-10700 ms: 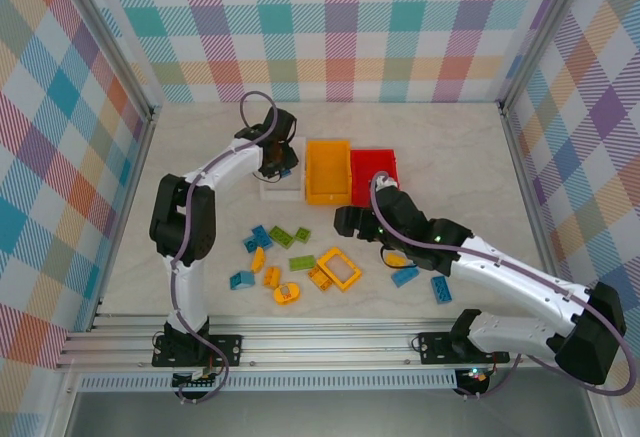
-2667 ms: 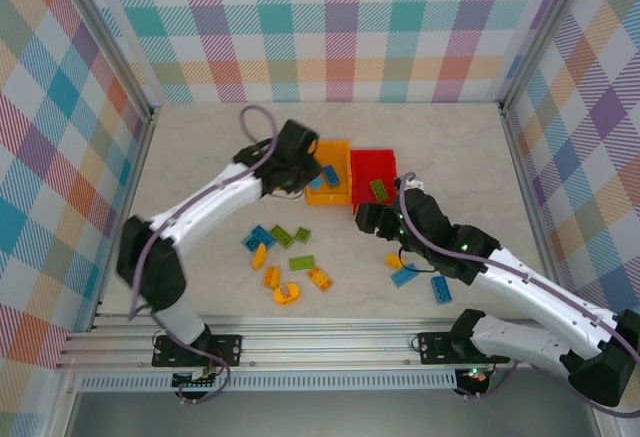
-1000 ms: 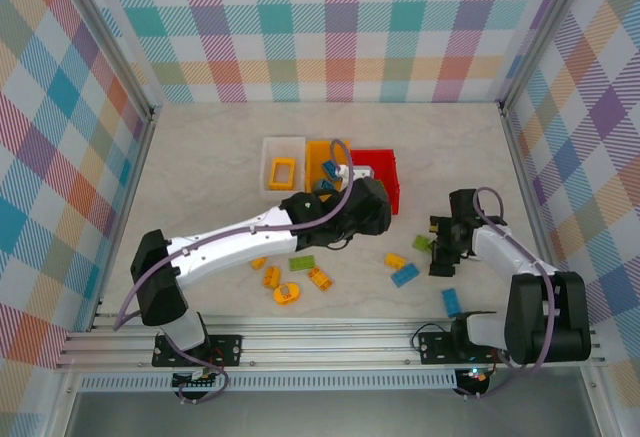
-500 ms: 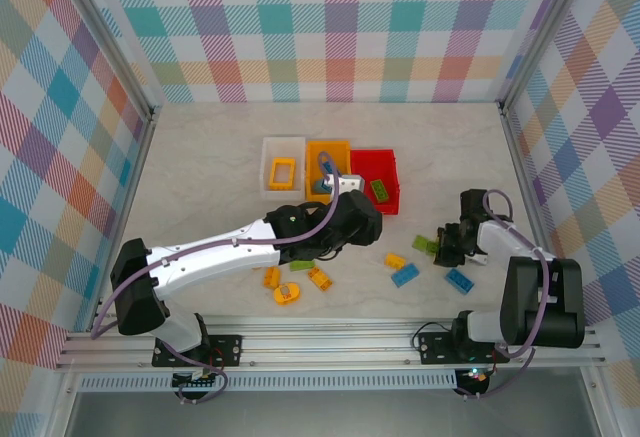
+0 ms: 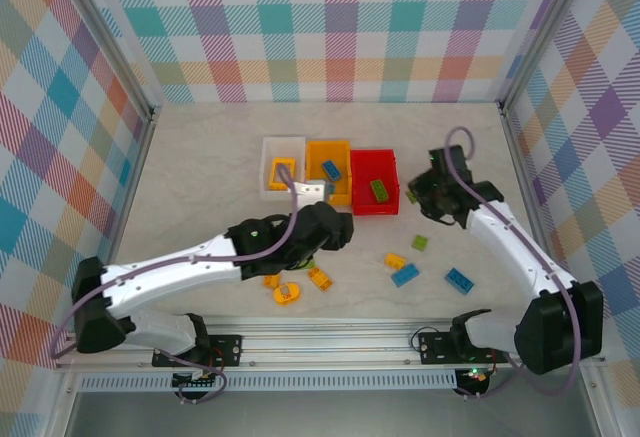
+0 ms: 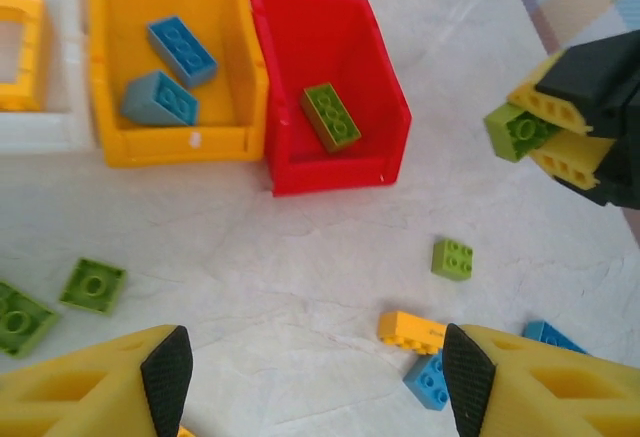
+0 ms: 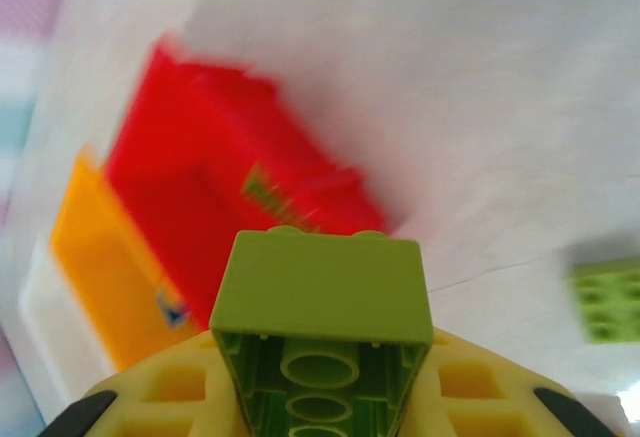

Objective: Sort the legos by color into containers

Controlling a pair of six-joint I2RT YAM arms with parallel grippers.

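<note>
**Right gripper holds a lime brick beside the red bin; left gripper spread above the loose bricks**

The right gripper (image 6: 545, 135) is clamped on a lime-green brick (image 7: 320, 297), pinched between its yellow pads. In the right wrist view the brick's hollow underside faces the camera, and the red bin (image 7: 215, 187) lies blurred beyond it. From above, this gripper hangs just to the right of that bin, outside its rim and off the table (image 5: 210, 157).

The left gripper (image 6: 310, 357) has its fingers spread wide with nothing between them. It hovers above bare tabletop in front of the bins, with loose bricks to either side.

The three bins stand side by side in a row, touching. The white bin (image 5: 268, 162) holds the yellow frame piece (image 5: 282, 171). The orange bin (image 5: 328, 149) holds two blue bricks (image 6: 180, 49), one flat and one tilted. The red bin holds a single darker green brick (image 6: 331, 115) lying flat.

In front of the red bin, a small green square brick (image 6: 453, 258) lies alone. Nearer the arms, a yellow brick (image 6: 412, 329) touches a blue brick (image 6: 430, 377), and a second blue brick (image 5: 459, 280) lies further right. Two green bricks (image 6: 92, 285) lie to the left, in front of the white bin. In the top view, three yellow-orange pieces (image 5: 287, 292) sit close together near the table's front edge, beside the left arm.
</note>
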